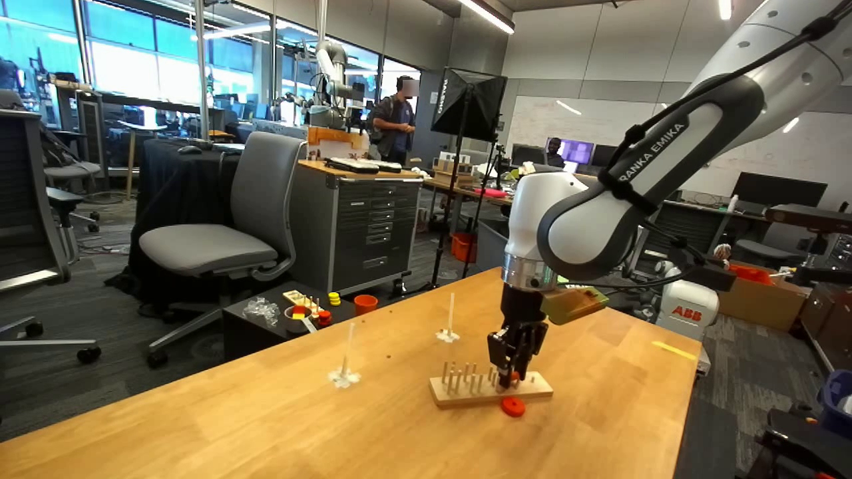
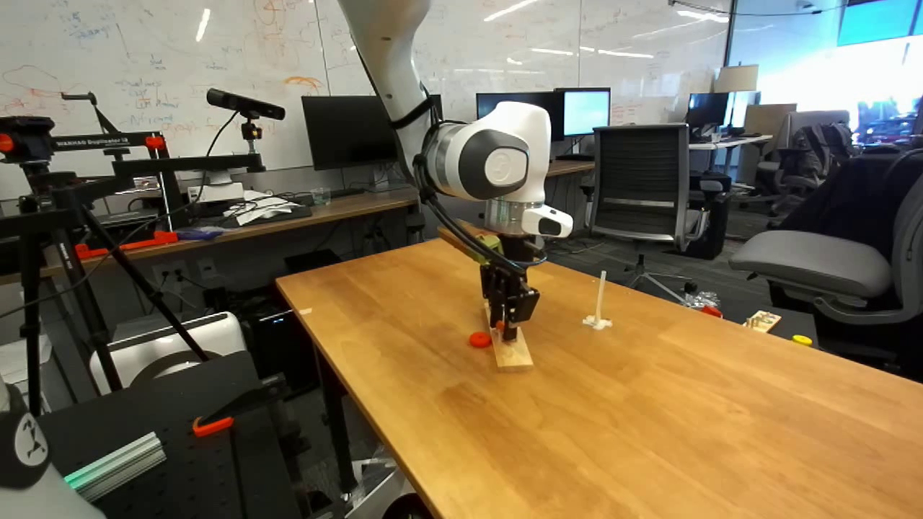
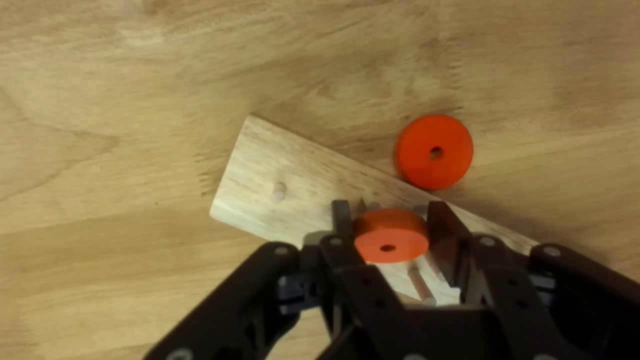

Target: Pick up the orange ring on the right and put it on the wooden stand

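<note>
The fingers (image 3: 342, 217) stood only an orange ring's width apart, clamped against opposite sides of the orange ring (image 3: 391, 235); by the task it was presumably the right-hand one. It was held low over the wooden stand (image 3: 310, 172), whose long axis ran obliquely to the line from fingertip to fingertip.

In the wrist view a short peg (image 3: 279, 191) stood bare to the left of the fingers, near the stand's end; other pegs (image 3: 421, 287) rose below and right of the ring. The next move seemed to turn on setting hole above peg, though the ring hid too much to tell whether one lay beneath.

A second orange ring (image 3: 435, 166) lay flat on the worktop (image 3: 125, 175), just beside the stand's long edge. Well apart, two thin pale rods (image 1: 451, 316) stood upright in an exterior view.
</note>
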